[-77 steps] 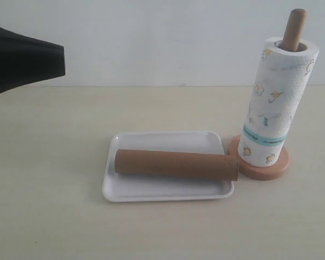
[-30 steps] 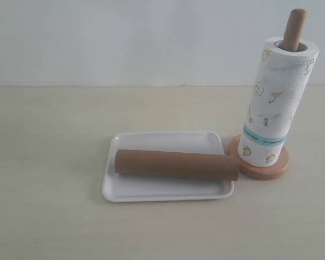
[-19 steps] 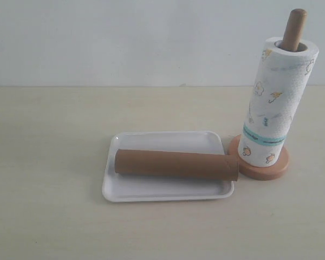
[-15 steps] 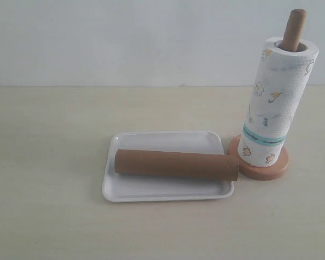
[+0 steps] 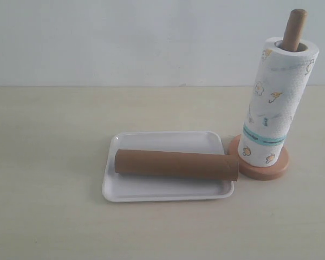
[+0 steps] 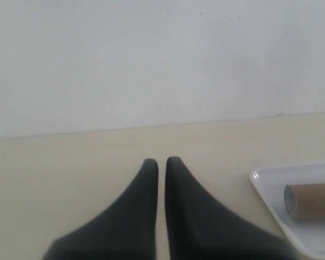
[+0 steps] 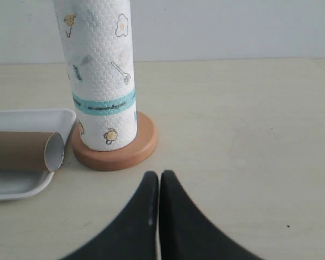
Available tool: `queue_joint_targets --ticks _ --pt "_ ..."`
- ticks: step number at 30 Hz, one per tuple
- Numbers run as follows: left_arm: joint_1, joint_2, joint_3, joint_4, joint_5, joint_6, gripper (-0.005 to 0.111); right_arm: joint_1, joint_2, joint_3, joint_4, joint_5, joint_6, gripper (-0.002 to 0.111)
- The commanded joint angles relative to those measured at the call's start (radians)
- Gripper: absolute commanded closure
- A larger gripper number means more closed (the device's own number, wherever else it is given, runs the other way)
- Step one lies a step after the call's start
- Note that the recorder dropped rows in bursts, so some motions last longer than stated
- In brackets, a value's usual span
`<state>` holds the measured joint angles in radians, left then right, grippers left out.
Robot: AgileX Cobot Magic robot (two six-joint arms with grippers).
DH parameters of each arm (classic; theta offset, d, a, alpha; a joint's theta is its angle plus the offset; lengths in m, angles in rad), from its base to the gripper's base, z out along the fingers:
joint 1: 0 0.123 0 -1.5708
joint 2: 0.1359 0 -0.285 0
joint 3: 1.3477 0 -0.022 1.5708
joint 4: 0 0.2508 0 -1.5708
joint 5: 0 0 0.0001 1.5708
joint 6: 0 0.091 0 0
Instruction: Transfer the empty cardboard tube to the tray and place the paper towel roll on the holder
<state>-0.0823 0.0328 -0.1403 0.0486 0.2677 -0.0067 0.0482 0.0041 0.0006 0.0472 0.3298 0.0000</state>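
The cardboard tube (image 5: 176,165) lies on its side across the tray (image 5: 168,142) at the lower centre of the exterior view. The paper towel roll (image 5: 273,103) stands upright on the holder (image 5: 271,171) at the right. The left gripper (image 6: 161,162) and right gripper (image 7: 158,176) have their fingers pressed together, holding nothing.

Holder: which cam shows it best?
Exterior view: the holder shows from disc base to the dowel tip poking above the paper towel roll. Right wrist view catches only the base, with the roll cropped above. Left wrist view misses it.
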Motion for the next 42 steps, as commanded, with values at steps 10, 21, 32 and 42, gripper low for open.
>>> queue_joint_targets --ticks 10,21,32,42 --pt "0.056 -0.033 0.140 -0.064 -0.137 0.007 0.103 -0.005 -0.004 -0.001 -0.005 -0.005 0.000 0.109" --pt "0.064 -0.033 0.140 -0.064 -0.066 0.027 0.103 -0.005 -0.004 -0.001 -0.005 -0.005 0.000 0.109" --pt "0.064 -0.033 0.140 -0.073 0.023 0.027 0.103 -0.005 -0.004 -0.001 -0.005 -0.005 0.000 0.109" --pt "0.064 -0.033 0.140 -0.073 0.014 0.027 0.103 -0.005 -0.004 -0.001 -0.005 -0.005 0.000 0.109"
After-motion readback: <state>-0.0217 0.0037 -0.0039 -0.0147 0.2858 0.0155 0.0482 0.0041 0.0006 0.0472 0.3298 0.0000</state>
